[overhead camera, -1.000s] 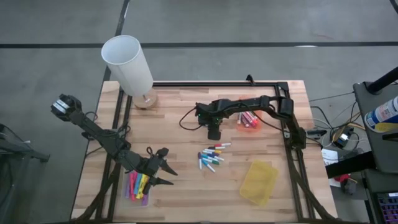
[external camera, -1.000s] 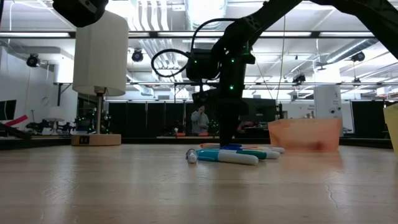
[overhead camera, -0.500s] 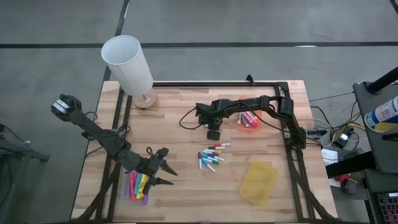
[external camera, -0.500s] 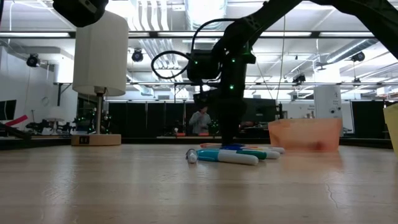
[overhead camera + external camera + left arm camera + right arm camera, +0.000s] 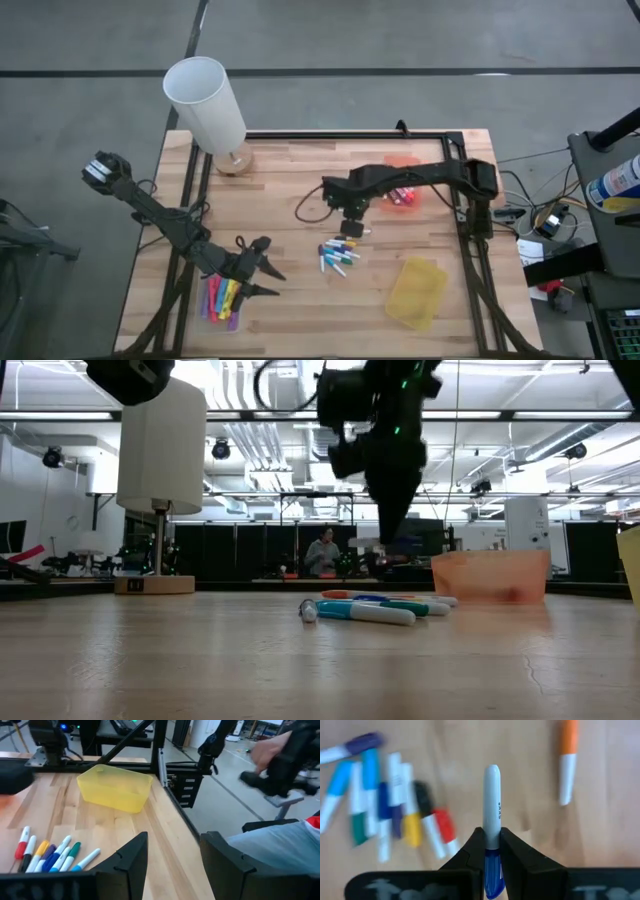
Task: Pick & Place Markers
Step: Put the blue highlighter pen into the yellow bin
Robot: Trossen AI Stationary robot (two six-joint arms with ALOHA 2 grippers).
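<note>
Right gripper [image 5: 492, 851] is pinched tight on a blue and white marker [image 5: 492, 805], up off the table. Its blue end is partly hidden between the fingers. From above, the marker is too small to pick out under the arm. That arm reaches across the table [image 5: 290, 170], above a loose pile of markers [image 5: 338, 255]. The held pen's long side points straight out from the fingers. Left gripper [image 5: 272, 281] waits near the front edge, fingers wide apart, holding nothing, beside more markers [image 5: 222, 298].
</note>
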